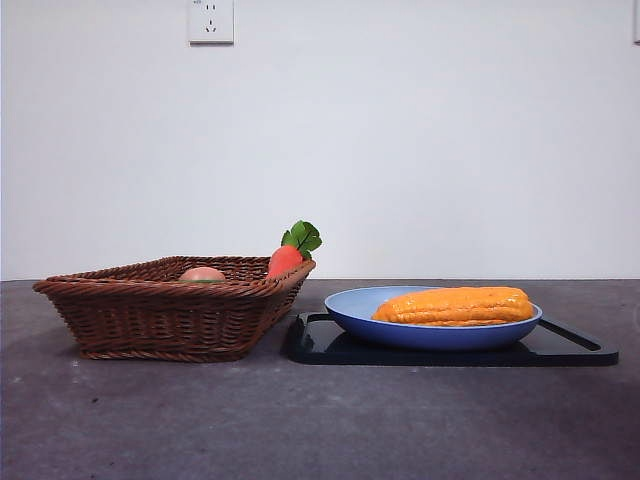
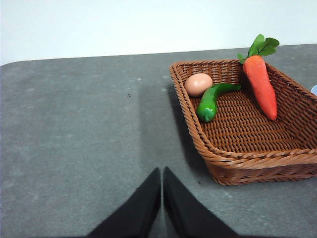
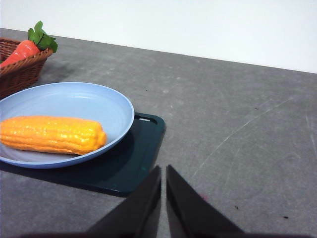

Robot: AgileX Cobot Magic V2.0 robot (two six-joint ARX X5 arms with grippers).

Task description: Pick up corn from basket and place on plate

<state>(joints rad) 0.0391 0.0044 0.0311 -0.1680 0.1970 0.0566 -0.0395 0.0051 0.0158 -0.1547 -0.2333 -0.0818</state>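
The orange-yellow corn lies lengthwise on the light-blue plate, which rests on a black tray. To the left stands the brown wicker basket; no corn lies in it. My left gripper is shut and empty over bare table, beside the basket. Just off the tray's corner, my right gripper is shut and empty, apart from the plate. Neither arm shows in the front view.
Inside the basket lie a red-orange carrot with green leaves, a green pepper and a peach-pink egg. The black tray sits under the plate. A wall socket hangs behind.
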